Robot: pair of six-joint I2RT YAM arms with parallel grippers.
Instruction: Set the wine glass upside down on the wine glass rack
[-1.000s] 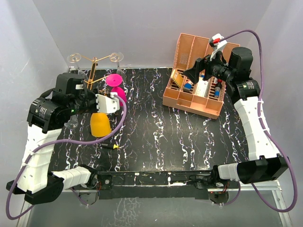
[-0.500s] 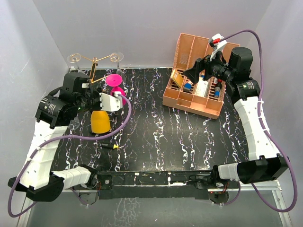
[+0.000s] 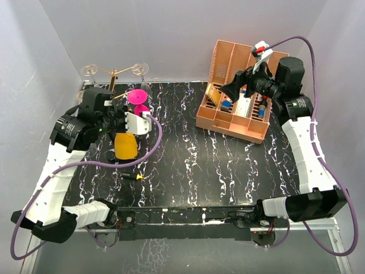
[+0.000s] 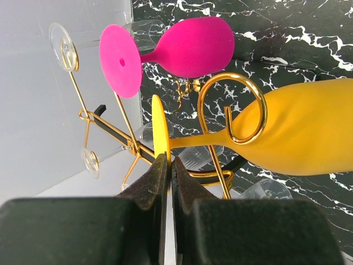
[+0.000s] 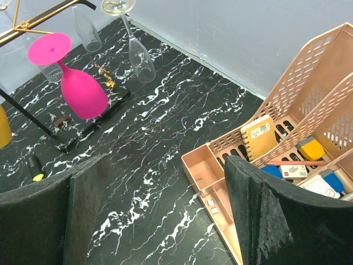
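Since a second ago, the yellow wine glass (image 4: 298,138) is being carried a little further back and towards the wine glass rack (image 4: 232,75), with the left arm being swung in behind it. The right arm is being kept where it was.

The glass is being held by the left gripper (image 4: 168,160), whose jaws are being pressed together on the thin edge of the flat round foot. That grip is probably being used so that the stem is left free for hanging. The bowl is being kept below the foot, so the glass is already inverted. In the left wrist view the slim stem appears to be passing behind one gold scroll loop.

The glass is being shown as opaque, matte and smooth, more like plastic than crystal. The rack is being seen as thin shiny gold wire. A pink glass (image 4: 198,47) of the same finish and clear glasses (image 5: 140,58) are already being carried by it.

The right gripper (image 5: 168,204) is being held spread and empty above the salmon file organiser (image 3: 228,68).
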